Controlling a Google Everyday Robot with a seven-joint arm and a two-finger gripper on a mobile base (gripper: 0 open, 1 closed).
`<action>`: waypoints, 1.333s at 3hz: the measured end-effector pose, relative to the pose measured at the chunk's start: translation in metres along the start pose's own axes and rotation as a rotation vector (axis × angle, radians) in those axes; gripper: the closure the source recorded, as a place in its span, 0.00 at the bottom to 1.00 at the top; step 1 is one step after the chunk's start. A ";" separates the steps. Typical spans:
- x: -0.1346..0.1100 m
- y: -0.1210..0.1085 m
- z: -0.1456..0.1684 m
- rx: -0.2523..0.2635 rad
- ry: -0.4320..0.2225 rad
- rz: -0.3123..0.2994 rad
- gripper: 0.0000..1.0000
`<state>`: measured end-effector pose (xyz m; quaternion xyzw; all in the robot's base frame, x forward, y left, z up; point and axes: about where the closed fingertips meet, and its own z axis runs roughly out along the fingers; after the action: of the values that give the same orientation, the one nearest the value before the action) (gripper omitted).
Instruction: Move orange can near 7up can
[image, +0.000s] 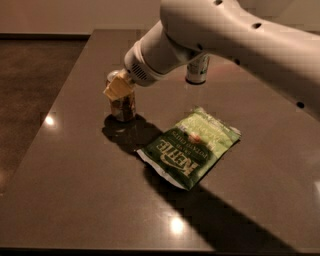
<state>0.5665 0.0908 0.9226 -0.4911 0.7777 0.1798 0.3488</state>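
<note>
The orange can (123, 109) stands upright at the left middle of the dark table (75, 190), its top partly covered. My gripper (120, 95), with pale yellow fingers (116, 88), comes down from the upper right and is shut on the can's upper part. The 7up can (198, 70) stands farther back and to the right; the white arm (235, 35) hides its top. The two cans are well apart.
A flat green Kettle chip bag (192, 147) lies on the table to the right of the orange can and in front of the 7up can. The table's left edge runs close to the orange can, with dark floor (35, 75) beyond it.
</note>
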 end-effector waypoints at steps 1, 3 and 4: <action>0.020 -0.033 -0.027 0.036 -0.007 0.033 1.00; 0.059 -0.103 -0.083 0.142 -0.010 0.109 1.00; 0.074 -0.131 -0.099 0.183 0.000 0.140 1.00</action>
<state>0.6262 -0.0776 0.9465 -0.4015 0.8233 0.1320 0.3790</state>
